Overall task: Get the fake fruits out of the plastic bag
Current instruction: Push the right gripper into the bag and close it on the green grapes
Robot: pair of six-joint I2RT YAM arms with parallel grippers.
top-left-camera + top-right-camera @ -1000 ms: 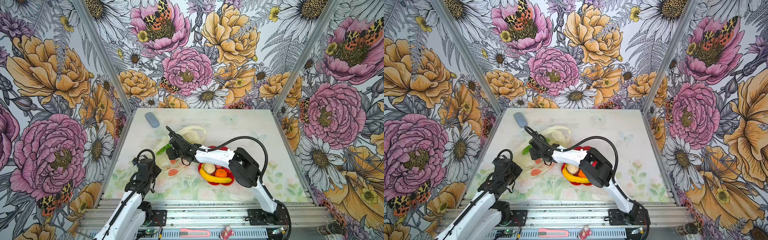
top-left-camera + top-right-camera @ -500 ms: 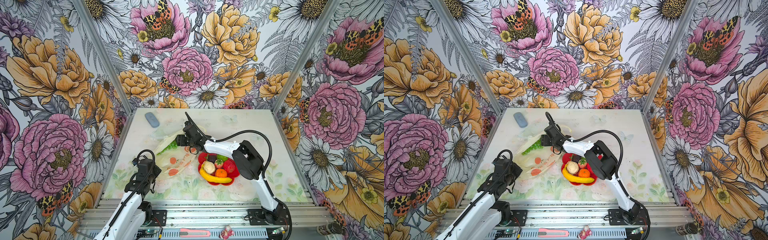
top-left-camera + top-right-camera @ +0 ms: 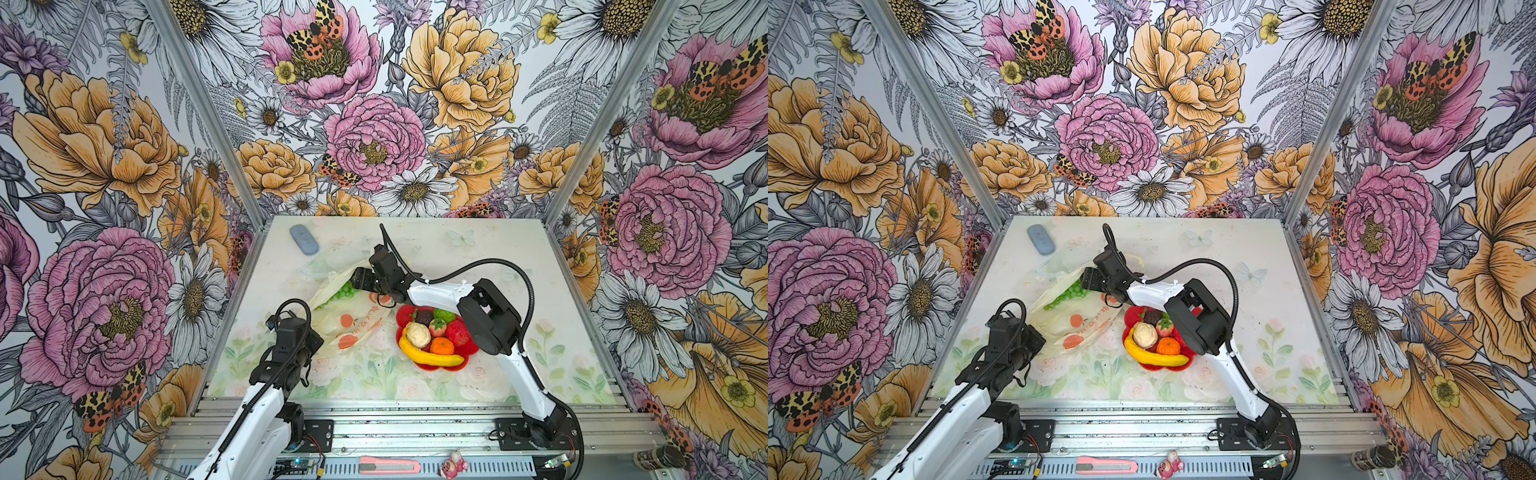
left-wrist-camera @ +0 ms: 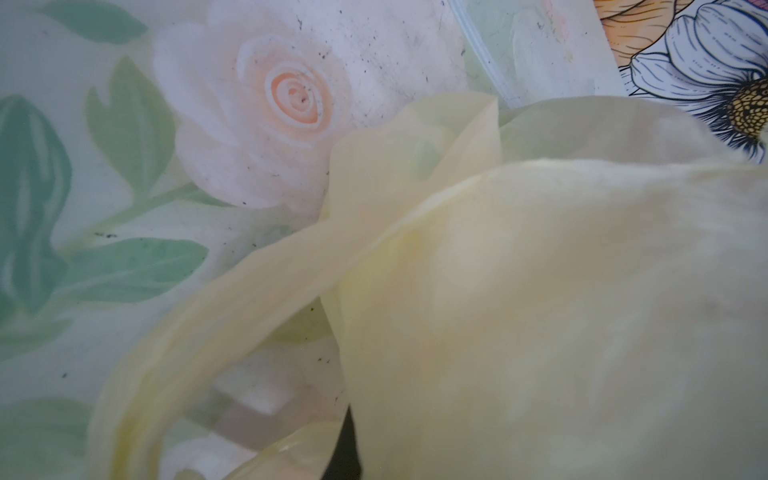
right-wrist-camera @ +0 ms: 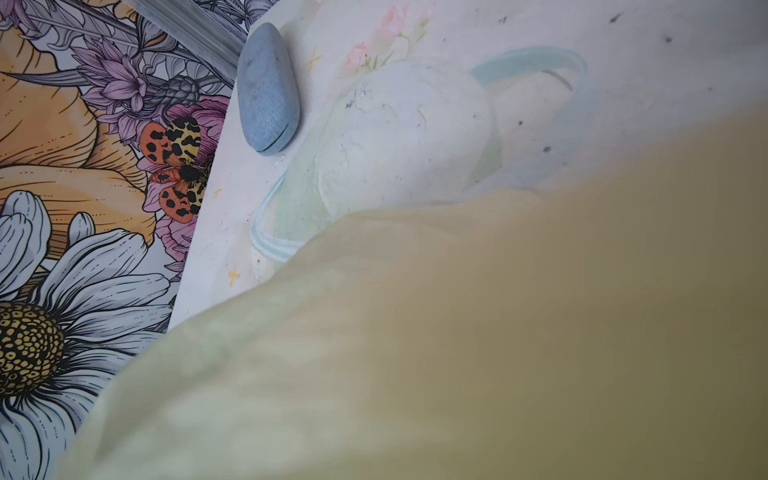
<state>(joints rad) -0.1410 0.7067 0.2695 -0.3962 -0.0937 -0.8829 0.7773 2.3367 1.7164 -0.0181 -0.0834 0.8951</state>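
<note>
The right gripper (image 3: 358,279) has swung from the middle of the plastic bag (image 3: 353,324) up to its far mouth. Its arm has cleared the red flower-shaped plate (image 3: 400,320).

In both top views the banana (image 3: 430,357), the orange (image 3: 441,345) and five other pieces lie on that plate. Only the green grape bunch (image 3: 343,291) shows in the bag, just beside the right gripper, so I judge one fruit is left to take. I cannot make out that gripper's jaws. The left gripper (image 3: 316,338) is closed, apparently pinching the bag's near corner. The table (image 3: 478,249) is bare to the right and behind. A blue-grey case (image 3: 304,245) lies near the back-left edge.

In the left wrist view, bag film (image 4: 540,311) crowds the lens, with table beyond it.

In the right wrist view, film (image 5: 457,353) covers most of the picture. The case (image 5: 268,89) lies near the table's edge.
</note>
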